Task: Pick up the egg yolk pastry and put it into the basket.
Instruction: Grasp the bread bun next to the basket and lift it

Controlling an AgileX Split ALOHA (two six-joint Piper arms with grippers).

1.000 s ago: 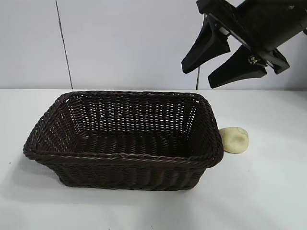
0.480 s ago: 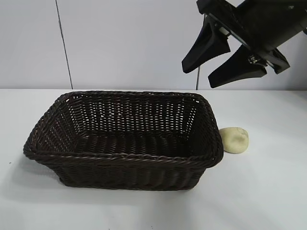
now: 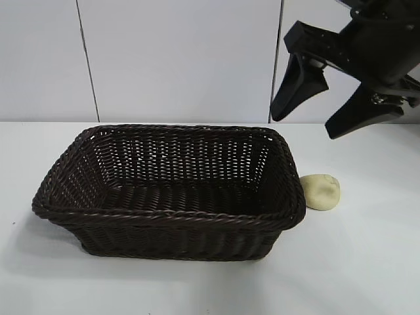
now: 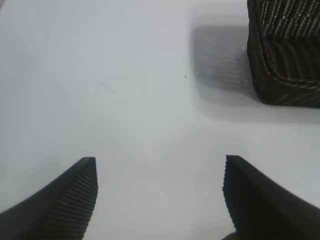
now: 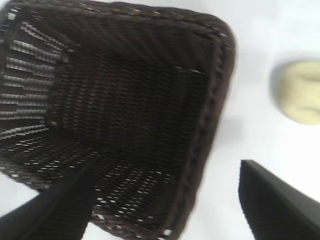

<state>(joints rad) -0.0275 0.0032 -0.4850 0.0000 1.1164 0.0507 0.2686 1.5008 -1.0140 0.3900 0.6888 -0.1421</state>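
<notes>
The egg yolk pastry (image 3: 320,191), a small pale yellow dough ball, lies on the white table just right of the basket (image 3: 167,220). The basket is large, dark brown, woven and empty. My right gripper (image 3: 303,128) hangs open and empty high above the basket's right end and the pastry. In the right wrist view the basket (image 5: 210,115) lies below the open gripper (image 5: 167,177) and the pastry (image 5: 300,95) lies off to the side. My left gripper (image 4: 160,172) is open and empty over bare table, out of the exterior view; a basket corner (image 4: 285,50) shows in its view.
The white table (image 3: 367,262) runs around the basket. A white panelled wall (image 3: 177,59) stands behind it.
My right gripper has moved to the right and slightly down, from above the basket's right end toward above the pastry. The pastry and basket have not moved.
</notes>
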